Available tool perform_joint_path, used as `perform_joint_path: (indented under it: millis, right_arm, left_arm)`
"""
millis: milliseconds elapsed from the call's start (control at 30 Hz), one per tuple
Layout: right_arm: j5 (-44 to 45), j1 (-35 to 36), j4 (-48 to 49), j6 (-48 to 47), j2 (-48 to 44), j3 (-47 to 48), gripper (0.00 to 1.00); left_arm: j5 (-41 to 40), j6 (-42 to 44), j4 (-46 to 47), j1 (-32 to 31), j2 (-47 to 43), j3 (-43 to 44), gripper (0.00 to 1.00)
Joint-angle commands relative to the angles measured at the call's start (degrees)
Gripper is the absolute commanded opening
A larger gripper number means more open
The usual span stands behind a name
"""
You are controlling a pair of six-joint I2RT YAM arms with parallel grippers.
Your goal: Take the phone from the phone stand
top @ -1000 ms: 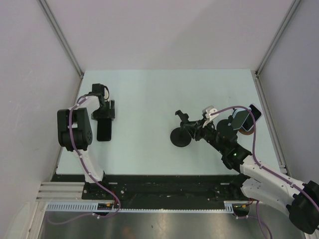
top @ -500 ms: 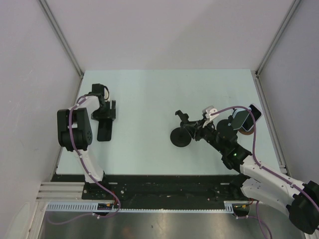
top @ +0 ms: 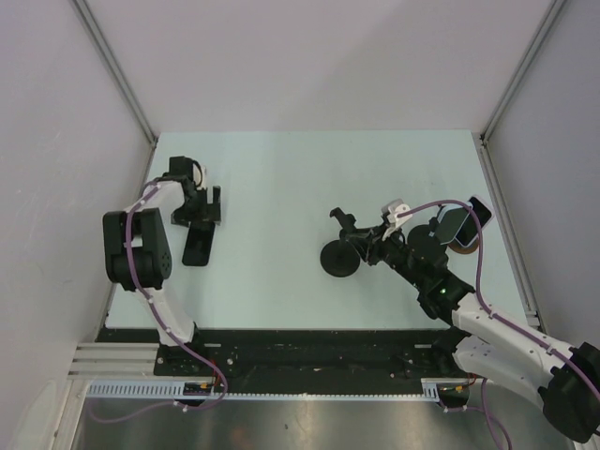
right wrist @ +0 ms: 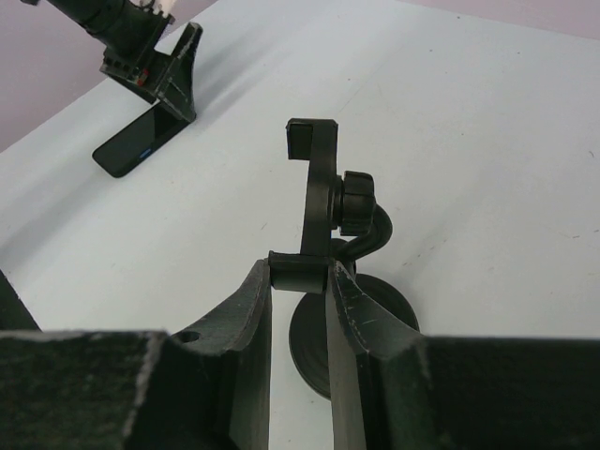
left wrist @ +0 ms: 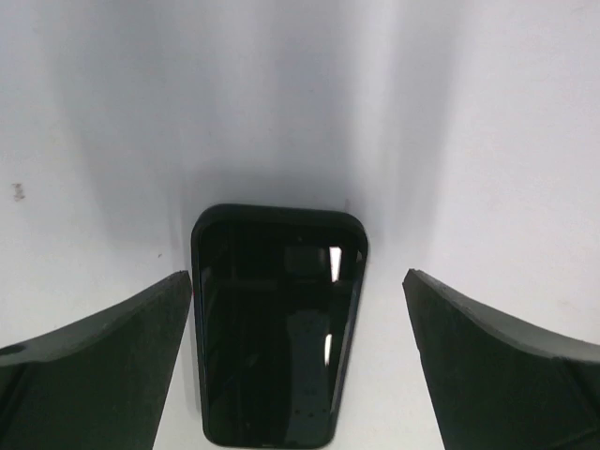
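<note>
Your phone (top: 198,247) lies flat by the desk's (top: 281,183) left edge under the wide-open left hand (top: 200,210); the right hand (right wrist: 298,277) clamps the stand (right wrist: 322,187).

right wrist | phone stand (right wrist: 323,202) | base partly hidden by right hand (right wrist: 300,277)

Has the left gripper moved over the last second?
Yes. The left gripper has pulled back slightly toward the far edge of the table, uncovering more of the phone lying flat there.
</note>
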Motion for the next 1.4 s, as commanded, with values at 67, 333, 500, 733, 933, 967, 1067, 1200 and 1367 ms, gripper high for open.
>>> perform_joint_path:
  millis: [67,333,500,733,933,967,1067,1200,1367]
  right_arm:
    - [-0.7,-1.8,-0.1,-0.4,-0.3,4.0,0.00]
    - [1.5,-4.1,0.0,-1.1,6.5,11.6,0.00]
    - [4.9,-7.4,2.9,-3.7,13.8,18.1,0.00]
    - [5.7,-17.3,15.1,-6.5,25.0,24.4,0.00]
    - [2.2,-26.6,20.1,-5.5,35.4,31.8,0.00]
    - [-1.4,-27.7,20.2,-4.8,38.5,34.0,0.00]
    - [-5.5,-32.0,20.4,-2.8,44.1,37.1,0.00]
    - [-8.3,-35.4,19.5,-1.7,49.7,42.0,0.00]
    - [-12.9,-38.4,17.0,0.2,52.7,43.6,0.00]
  left_arm:
    - [4.3,-4.3,-0.6,0.3,-19.2,-0.7,1.00]
    - [3.5,-4.6,0.8,-13.6,-34.8,-4.4,1.00]
    - [4.1,-5.6,1.9,-19.1,-45.6,-9.9,1.00]
    - [2.3,-5.8,7.0,-19.3,-59.7,-23.7,1.00]
    - [2.5,-6.2,9.6,-19.3,-66.3,-28.7,1.00]
    - [2.7,-6.0,9.9,-19.3,-66.7,-28.7,1.00]
    - [3.1,-5.9,10.1,-19.3,-66.9,-28.9,1.00]
    - [3.6,-5.9,10.3,-19.3,-67.0,-29.1,1.00]
    - [3.4,-5.5,10.5,-19.2,-66.6,-29.3,1.00]
